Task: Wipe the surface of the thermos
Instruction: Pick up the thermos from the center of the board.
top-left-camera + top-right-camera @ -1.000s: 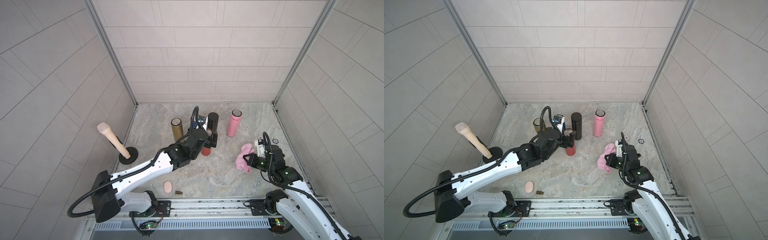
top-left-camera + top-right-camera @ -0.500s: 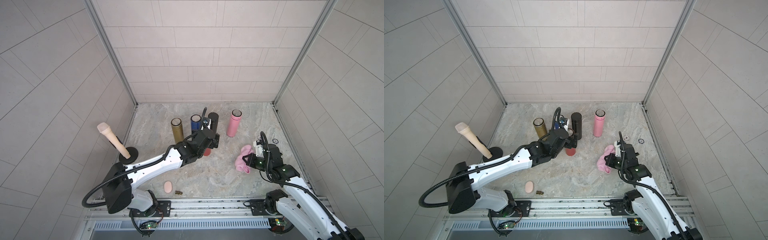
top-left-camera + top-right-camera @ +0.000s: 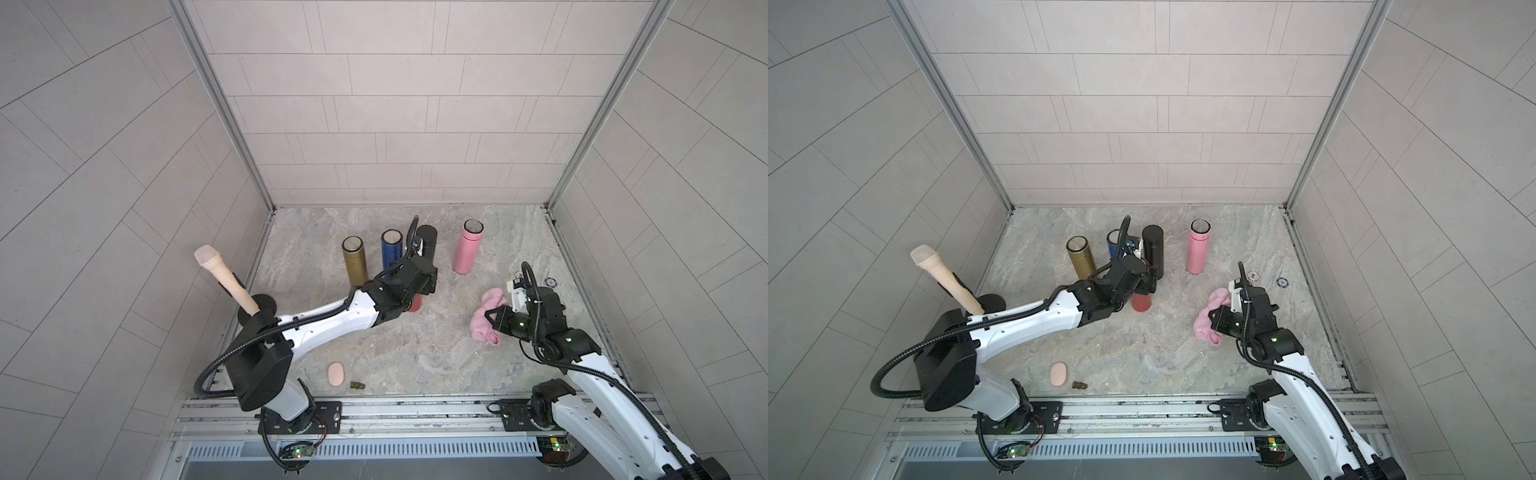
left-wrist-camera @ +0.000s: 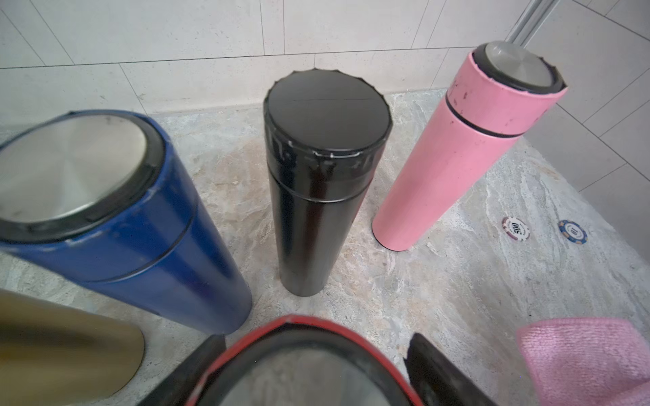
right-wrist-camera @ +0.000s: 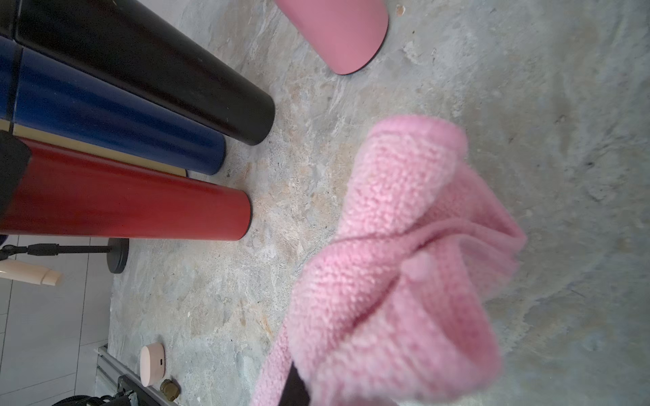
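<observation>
My left gripper [image 4: 314, 369] straddles the cap of the red thermos [image 3: 1140, 302], a finger [image 4: 202, 362] on each side of its rim, as the left wrist view shows. A second ago the jaws stood at their widest beside the red thermos, the wrist and its camera largely hiding the blue one from above. They have since swung toward 3 o'clock, settled over the red one and narrowed markedly. I cannot tell whether they already pinch the cap: a sliver of floor [image 3: 1142, 353] seems to show beside one finger, so I judge the grip unfinished. The red thermos stands upright near the middle of the floor. The black thermos [image 3: 1152, 253] is at its 12 o'clock, the blue at 11, the gold thermos [image 3: 1081, 264] at 10 and the pink thermos [image 3: 1198, 249] between 1 and 2, all clear of it. My right gripper [image 3: 494, 320] remains clamped on the pink cloth [image 3: 482, 328] at the red thermos's 3 o'clock, near it but not touching. It has barely shifted in that second. The change suggests red is the one to be wiped: once my left jaws hold it steady, the cloth can come across to its side. No wiping contact has been made yet.
</observation>
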Robot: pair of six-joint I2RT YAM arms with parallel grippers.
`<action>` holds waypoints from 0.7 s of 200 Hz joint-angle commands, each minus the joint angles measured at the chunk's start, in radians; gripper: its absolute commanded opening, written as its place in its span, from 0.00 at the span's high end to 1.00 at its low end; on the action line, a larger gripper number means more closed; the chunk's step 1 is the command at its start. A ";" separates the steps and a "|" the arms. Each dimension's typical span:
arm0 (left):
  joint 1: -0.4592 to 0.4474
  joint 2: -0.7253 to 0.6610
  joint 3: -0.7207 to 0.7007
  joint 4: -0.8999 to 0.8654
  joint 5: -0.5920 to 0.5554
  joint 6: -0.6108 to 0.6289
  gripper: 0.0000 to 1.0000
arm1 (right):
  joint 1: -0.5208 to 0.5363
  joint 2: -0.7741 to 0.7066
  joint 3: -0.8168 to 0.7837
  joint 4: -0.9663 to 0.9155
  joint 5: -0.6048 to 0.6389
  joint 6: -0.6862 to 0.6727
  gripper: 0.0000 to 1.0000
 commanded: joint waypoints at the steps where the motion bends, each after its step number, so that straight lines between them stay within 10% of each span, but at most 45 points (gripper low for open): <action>1: -0.001 0.012 -0.006 0.044 0.003 -0.010 0.22 | -0.002 -0.011 0.018 0.009 -0.011 -0.014 1.00; 60: -0.002 -0.045 -0.031 0.034 -0.002 0.009 1.00 | 0.059 0.020 0.013 0.010 -0.079 -0.079 1.00; 140: -0.116 -0.216 0.015 -0.303 -0.023 -0.321 1.00 | 0.437 0.109 0.167 -0.069 0.139 -0.038 1.00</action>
